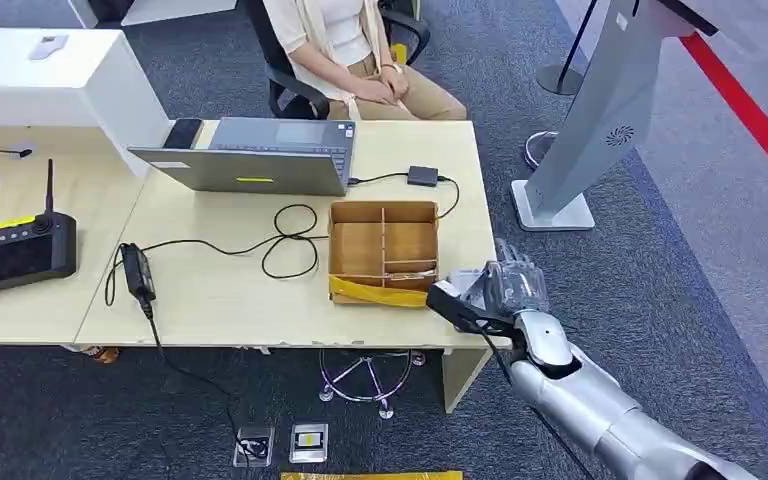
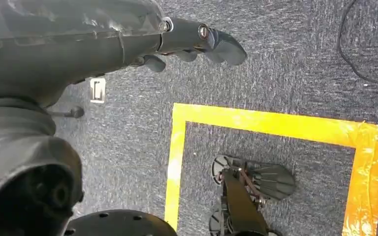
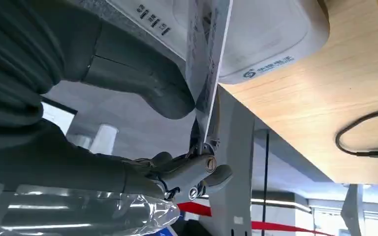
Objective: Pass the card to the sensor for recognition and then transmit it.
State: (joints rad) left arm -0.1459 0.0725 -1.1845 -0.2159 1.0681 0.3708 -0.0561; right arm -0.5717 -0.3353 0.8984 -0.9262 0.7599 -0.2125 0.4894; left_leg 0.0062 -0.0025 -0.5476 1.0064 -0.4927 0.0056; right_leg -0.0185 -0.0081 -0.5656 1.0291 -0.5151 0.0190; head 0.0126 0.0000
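My right hand point(image 1: 508, 288) hovers over the front right corner of the wooden table point(image 1: 220, 300), beside the cardboard box. In the right wrist view that hand point(image 3: 103, 147) pinches a thin pale printed card point(image 3: 206, 64) between the thick thumb point(image 3: 147, 83) and the darker fingers point(image 3: 197, 174). The card is seen edge-on, right against a white rounded sensor point(image 3: 270, 34) lying on the tabletop. My left hand point(image 2: 192, 42) hangs over the carpet, fingers loosely apart, holding nothing.
A divided cardboard box point(image 1: 382, 250) stands just left of my right hand. Farther back are a laptop point(image 1: 250, 155), cables, a power adapter point(image 1: 138, 270) and a black controller point(image 1: 18, 250). A person point(image 1: 360, 50) sits behind the table. A grey kiosk stand point(image 1: 585, 130) rises at the right.
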